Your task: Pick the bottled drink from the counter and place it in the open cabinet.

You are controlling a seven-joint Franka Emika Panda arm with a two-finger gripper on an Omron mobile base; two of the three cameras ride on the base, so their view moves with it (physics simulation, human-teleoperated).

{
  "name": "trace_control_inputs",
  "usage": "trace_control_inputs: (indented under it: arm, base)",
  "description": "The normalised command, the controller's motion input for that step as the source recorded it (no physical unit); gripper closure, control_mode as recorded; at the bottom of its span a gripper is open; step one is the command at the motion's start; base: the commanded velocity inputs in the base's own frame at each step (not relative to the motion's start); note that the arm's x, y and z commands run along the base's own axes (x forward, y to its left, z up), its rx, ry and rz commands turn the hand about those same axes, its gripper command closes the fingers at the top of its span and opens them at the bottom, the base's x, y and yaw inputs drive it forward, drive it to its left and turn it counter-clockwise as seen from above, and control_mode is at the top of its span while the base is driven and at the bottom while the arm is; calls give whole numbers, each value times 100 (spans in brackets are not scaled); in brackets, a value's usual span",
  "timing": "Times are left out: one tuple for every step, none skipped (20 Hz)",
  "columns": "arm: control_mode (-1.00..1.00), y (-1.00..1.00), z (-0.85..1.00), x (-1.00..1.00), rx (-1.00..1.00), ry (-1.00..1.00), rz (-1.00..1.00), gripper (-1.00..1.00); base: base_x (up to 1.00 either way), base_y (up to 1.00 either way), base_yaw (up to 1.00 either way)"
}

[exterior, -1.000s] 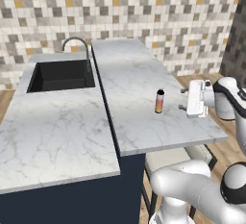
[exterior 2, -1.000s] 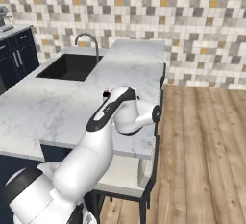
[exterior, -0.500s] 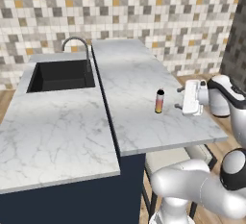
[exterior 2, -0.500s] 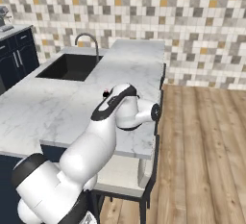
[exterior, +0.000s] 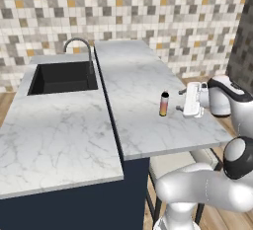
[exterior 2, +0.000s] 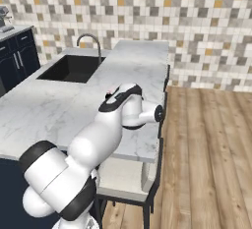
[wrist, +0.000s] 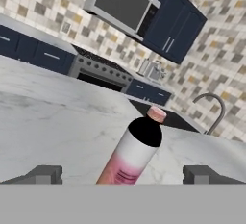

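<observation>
A: Where is the bottled drink (exterior: pixel 164 104) standing?

B: Upright on the desk (exterior: pixel 138 86), the white marble slab with grey veins, toward its right side. Its shoulder is dark and the body runs from pink down to orange-yellow. The black sink (exterior: pixel 62 77) and its curved faucet (exterior: pixel 79 47) sit on the adjoining marble top, well apart to the left.

A: And the claw (exterior: pixel 182 99)?

B: In the left base view it sits just to the right of the bottle, at about bottle height, pointing sideways toward it. A small gap shows between the white hand and the bottle there.

A: Does the hand view agree?

B: Yes. The bottled drink (wrist: pixel 132 153) rises in the middle of that view, tilted because the camera is rolled. One dark fingertip (wrist: pixel 41 175) is far to one side and the other far to the opposite side, so the claw (wrist: pixel 123 176) is spread wide with the bottle between the two tips, touching neither.

A: Anything from the right base view?

B: The arm's own white links cover the bottle there; the hand end (exterior 2: pixel 114 95) lies over the desk (exterior 2: pixel 142 61) by its right edge.

A: What lies beyond the bottle?

B: Navy drawers (wrist: pixel 33 55), a stove front (wrist: pixel 101 76) and dark navy wall cabinets (wrist: pixel 173 26) on the tiled wall.
</observation>
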Motion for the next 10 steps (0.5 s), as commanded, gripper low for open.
trace_control_inputs:
  arm:
    - [-100, 0, -16, 26, 0, 0, 0, -100]
    - [-100, 0, -14, 28, 0, 0, 0, -100]
    - [-100, 3, -14, 31, 0, 0, 0, -100]
    - [-100, 1, -14, 31, 0, 0, 0, -100]
    - [-100, 0, -16, 31, 0, 0, 0, -100]
    - [-100, 0, -19, 31, 0, 0, 0, -100]
    - [-100, 0, -21, 30, 0, 0, 0, -100]
    - [-100, 0, -21, 30, 0, 0, 0, -100]
    - [-100, 0, -19, 29, 0, 0, 0, -100]
    - [-100, 0, -14, 26, 0, 0, 0, -100]
  base:
    - [0, 0, 0]
    - [0, 0, 0]
    - [0, 0, 0]
    - [0, 0, 0]
    - [0, 0, 0]
    - [0, 0, 0]
    - [0, 0, 0]
    - [0, 0, 0]
    - [0, 0, 0]
    - [0, 0, 0]
